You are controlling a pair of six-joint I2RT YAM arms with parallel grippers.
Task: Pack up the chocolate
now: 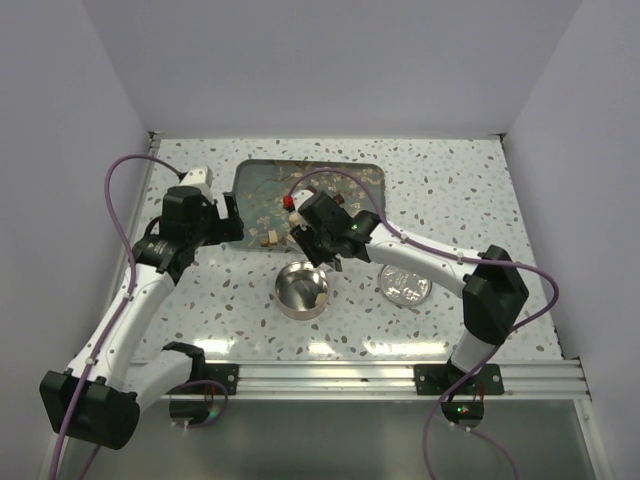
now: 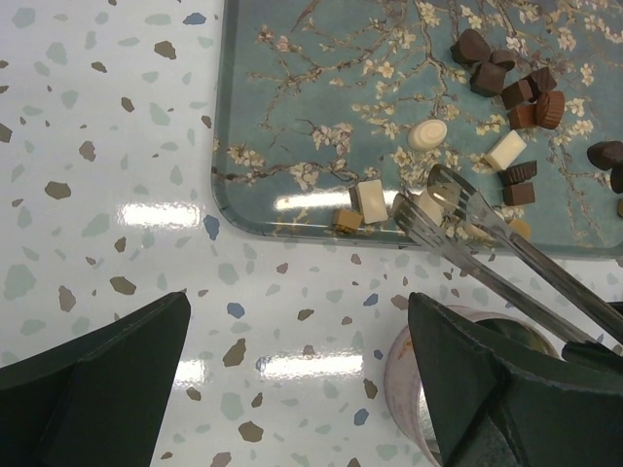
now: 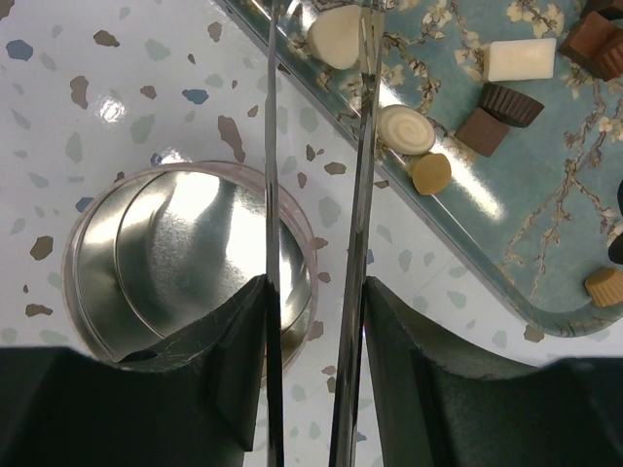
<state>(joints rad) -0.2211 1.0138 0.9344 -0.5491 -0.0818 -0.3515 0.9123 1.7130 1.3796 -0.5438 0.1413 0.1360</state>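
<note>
1. While the tongs [image 3: 362, 195] are pinched between the fingers of the right gripper [image 3: 316, 287], their blades are seen reaching out ahead of it, across the rim of the tray [image 3: 555, 185].
2. A cream piece [image 3: 336, 37] is framed between the blade tips, at the far end from the gripper. Whether it is actually squeezed cannot be told.
3. The rest of the chocolate [image 2: 474, 47] is scattered on the tray, ahead and to the right of that gripper. The tin [image 3: 185, 253] is seen open just beneath it, to its left.
4. A slack squeeze could let the smooth piece slip and be dropped short of the tin, while too hard a squeeze could flick it sideways.
5. The raised rim must be cleared on the lift, or the tips could be caught.
6. Only a narrow strip of table is left between tray and tin. The left gripper [image 2: 297, 321], spread wide and empty, is held close by, so a wide swing could be blocked.
</note>
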